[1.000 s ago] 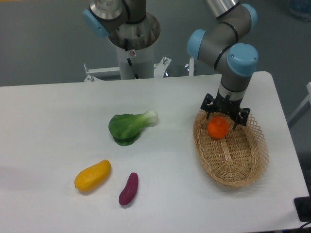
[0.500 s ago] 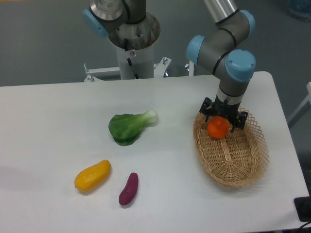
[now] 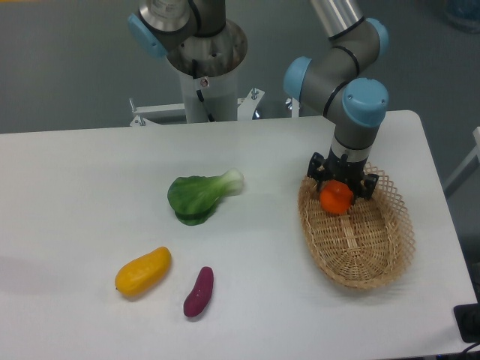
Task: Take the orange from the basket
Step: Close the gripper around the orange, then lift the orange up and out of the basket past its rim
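- The arm reaches down over the basket [image 3: 358,247], wrist vertical — gripper [image 3: 339,187] at the basket's far end.
- Its fingers pinch the orange [image 3: 337,198] from either side.
- The orange sits at the basket's far end; whether it touches the weave is unclear.

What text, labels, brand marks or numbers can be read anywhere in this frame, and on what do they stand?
None can be read.
The grey robot arm with blue joint caps shows no legible marking.
The small round orange fruit, the light tan woven wicker basket and the white table carry no print.
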Robot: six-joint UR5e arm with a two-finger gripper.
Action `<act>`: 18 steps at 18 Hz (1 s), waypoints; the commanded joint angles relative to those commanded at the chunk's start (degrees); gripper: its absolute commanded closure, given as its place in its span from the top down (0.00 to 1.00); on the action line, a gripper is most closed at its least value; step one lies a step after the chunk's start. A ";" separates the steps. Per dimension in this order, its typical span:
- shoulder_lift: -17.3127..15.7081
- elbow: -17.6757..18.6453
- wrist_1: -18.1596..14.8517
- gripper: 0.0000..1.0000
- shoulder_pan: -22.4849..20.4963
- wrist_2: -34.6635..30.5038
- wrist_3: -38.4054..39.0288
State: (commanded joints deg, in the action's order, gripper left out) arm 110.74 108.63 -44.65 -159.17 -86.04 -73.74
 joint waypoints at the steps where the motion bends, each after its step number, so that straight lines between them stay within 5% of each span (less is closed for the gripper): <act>1: 0.00 -0.44 0.00 0.66 0.00 0.00 -0.09; 7: -0.70 -6.05 -1.31 0.66 2.18 0.35 1.66; 11: -1.66 -12.82 -3.51 0.66 6.66 3.60 13.69; 18: -5.53 -15.12 -3.95 0.67 13.61 8.44 26.71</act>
State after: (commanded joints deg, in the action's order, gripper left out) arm 105.21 93.51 -48.60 -145.56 -77.61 -47.03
